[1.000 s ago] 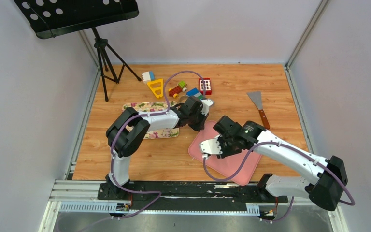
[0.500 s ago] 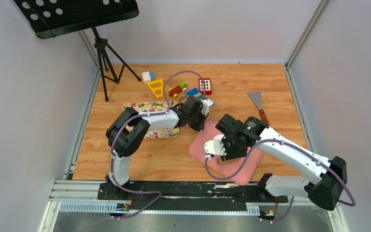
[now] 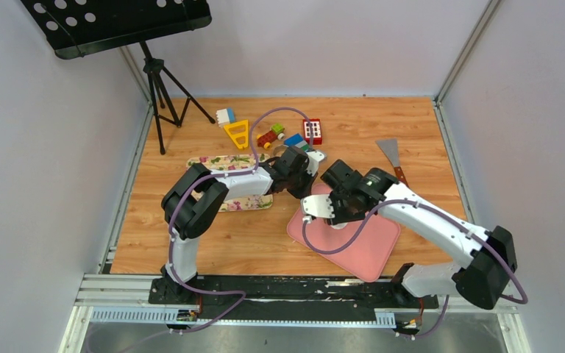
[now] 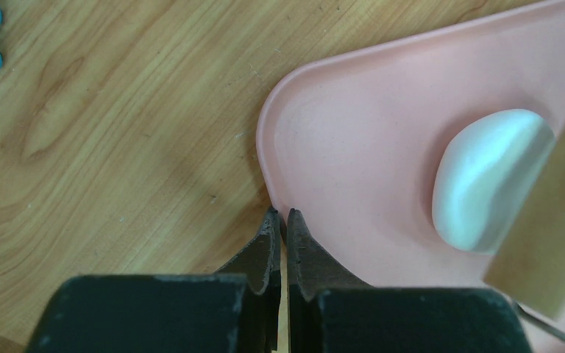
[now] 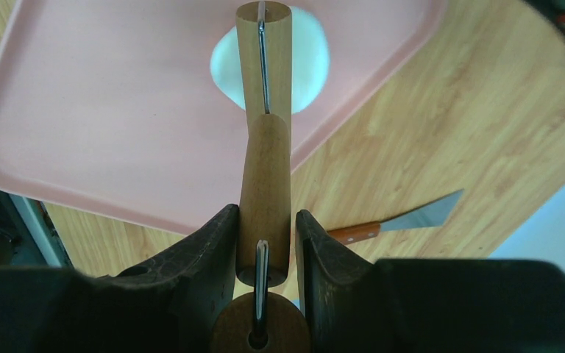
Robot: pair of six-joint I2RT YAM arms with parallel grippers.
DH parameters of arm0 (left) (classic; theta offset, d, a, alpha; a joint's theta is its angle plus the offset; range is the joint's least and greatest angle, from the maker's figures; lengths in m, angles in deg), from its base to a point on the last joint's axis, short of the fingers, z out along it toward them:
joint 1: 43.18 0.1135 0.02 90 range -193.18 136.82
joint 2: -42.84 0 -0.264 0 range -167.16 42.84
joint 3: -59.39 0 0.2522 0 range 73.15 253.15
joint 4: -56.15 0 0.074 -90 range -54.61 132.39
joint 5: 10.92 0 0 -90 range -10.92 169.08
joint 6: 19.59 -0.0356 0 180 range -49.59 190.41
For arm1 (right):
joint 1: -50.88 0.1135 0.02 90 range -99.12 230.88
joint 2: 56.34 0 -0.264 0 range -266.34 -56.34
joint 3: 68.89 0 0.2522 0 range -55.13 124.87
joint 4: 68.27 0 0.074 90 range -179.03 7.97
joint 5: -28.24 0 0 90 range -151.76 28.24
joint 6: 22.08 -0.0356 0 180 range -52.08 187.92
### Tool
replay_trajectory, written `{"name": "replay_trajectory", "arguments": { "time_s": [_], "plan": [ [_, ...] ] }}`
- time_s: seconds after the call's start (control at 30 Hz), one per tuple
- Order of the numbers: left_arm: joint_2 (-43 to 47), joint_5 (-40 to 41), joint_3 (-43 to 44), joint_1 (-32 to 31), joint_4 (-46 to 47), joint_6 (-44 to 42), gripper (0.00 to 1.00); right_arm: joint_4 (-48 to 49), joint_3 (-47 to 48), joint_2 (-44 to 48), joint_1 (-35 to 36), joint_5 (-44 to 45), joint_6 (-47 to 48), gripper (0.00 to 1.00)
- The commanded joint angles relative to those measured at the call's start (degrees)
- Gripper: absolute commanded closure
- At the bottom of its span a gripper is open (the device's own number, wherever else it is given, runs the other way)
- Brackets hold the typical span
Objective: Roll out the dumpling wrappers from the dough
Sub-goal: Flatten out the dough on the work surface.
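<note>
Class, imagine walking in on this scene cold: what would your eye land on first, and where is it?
The pink tray near the middle of the table stands out, with a white dough lump on it. The right claw grips a wooden roller whose barrel lies over the dough, while the shut left claw sits at the tray's edge. Bright toy bricks lie scattered at the far side.
</note>
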Motion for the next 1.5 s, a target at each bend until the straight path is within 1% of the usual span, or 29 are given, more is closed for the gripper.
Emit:
{"name": "replay_trajectory", "arguments": {
  "time_s": [0.0, 0.2, 0.4, 0.47, 0.6, 0.77, 1.03, 1.47],
  "plan": [
    [-1.93, -0.05, -0.01, -0.39, -3.05, -3.26, 1.0, 4.62, -4.57, -3.11, -0.05, 2.1, 0.86, 1.0],
    [-1.59, -0.23, -0.16, -0.39, -2.96, -3.26, 1.0, 0.84, -9.42, -6.28, 0.63, -1.06, -0.03, 1.0],
    [-1.78, -0.27, -0.09, -0.39, -2.89, -3.17, 1.0, -3.91, -10.58, -7.25, 3.29, -3.87, -1.04, 1.0],
    [-1.77, -0.14, -0.1, -0.4, -2.96, -3.18, 1.0, -5.83, -10.65, -7.05, 4.82, -7.35, -1.36, 1.0],
    [-1.49, -0.02, -0.18, -0.43, -2.95, -3.25, 1.0, -7.96, -11.76, -6.97, 7.1, -8.97, -2.74, 1.0],
    [-1.4, -0.13, -0.1, -0.39, -2.96, -3.18, 1.0, -8.9, -13.28, -6.63, 7.26, -10.04, -3.42, 1.0],
    [-1.14, -0.01, -0.1, -0.41, -3.05, -3.09, 1.0, -11.37, -13.2, -4.88, 7.2, -11.55, -4.13, 1.0],
    [-0.79, 0.16, -0.07, -0.39, -3.25, -3.16, 1.0, -12.22, -14.99, -1.1, 7.25, -13.52, -5.28, 1.0]
  ]
}}
